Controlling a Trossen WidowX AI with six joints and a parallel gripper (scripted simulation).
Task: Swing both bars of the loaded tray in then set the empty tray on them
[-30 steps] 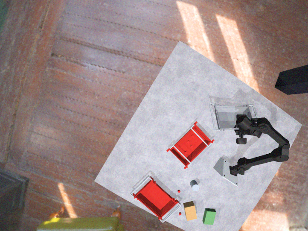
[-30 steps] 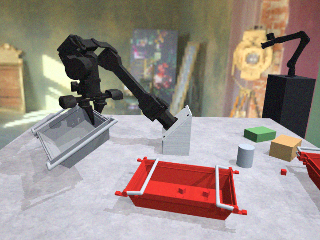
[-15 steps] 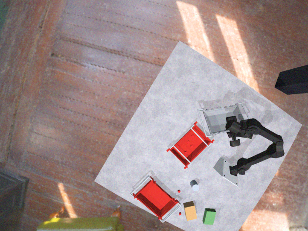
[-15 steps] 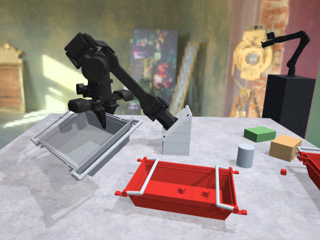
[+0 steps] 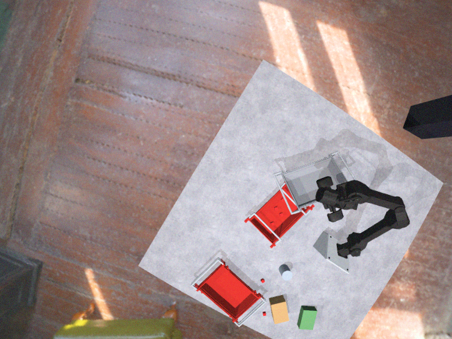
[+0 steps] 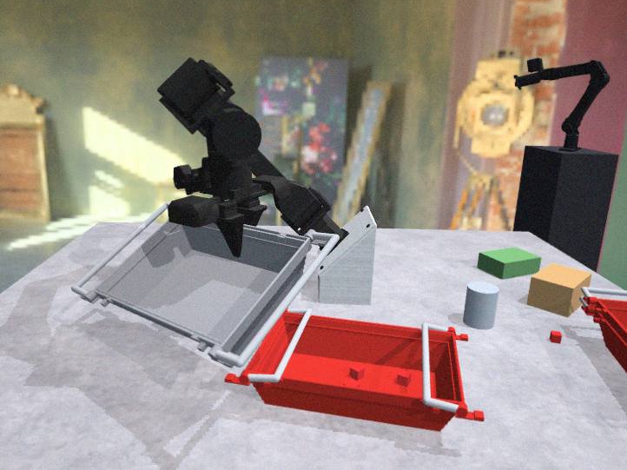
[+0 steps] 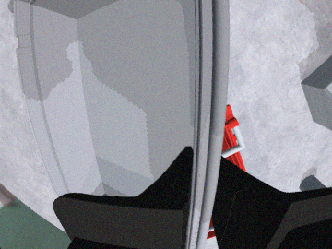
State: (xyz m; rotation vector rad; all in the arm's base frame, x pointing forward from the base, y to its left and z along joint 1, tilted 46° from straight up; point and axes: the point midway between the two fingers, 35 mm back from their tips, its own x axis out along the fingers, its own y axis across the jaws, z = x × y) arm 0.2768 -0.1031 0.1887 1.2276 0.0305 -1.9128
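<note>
The loaded red tray [image 5: 268, 207] [image 6: 345, 405] stands on the table with small red blocks [image 6: 357, 372] inside. Its wire bar [image 5: 265, 225] [image 6: 425, 366] at one end and its other bar [image 6: 293, 344] both lie in across the top. My gripper [image 5: 321, 202] [image 6: 237, 232] [image 7: 195, 152] is shut on a long wall of the empty grey tray [image 5: 312, 182] [image 6: 182, 287] [image 7: 124, 76]. The grey tray is off the table and clearly tilted, its free long side lower. In the top view one end overlaps the loaded tray's end; whether they touch is unclear.
Another red tray [image 5: 229, 288] stands near the table edge, bars swung out. A grey cylinder [image 5: 285, 272] [image 6: 480, 305], an orange block [image 5: 279, 311] [image 6: 558, 289], a green block [image 5: 307, 318] [image 6: 508, 262] and small red cubes stand near it. The arm's wedge base [image 5: 331, 250] [image 6: 346, 276] is behind the loaded tray.
</note>
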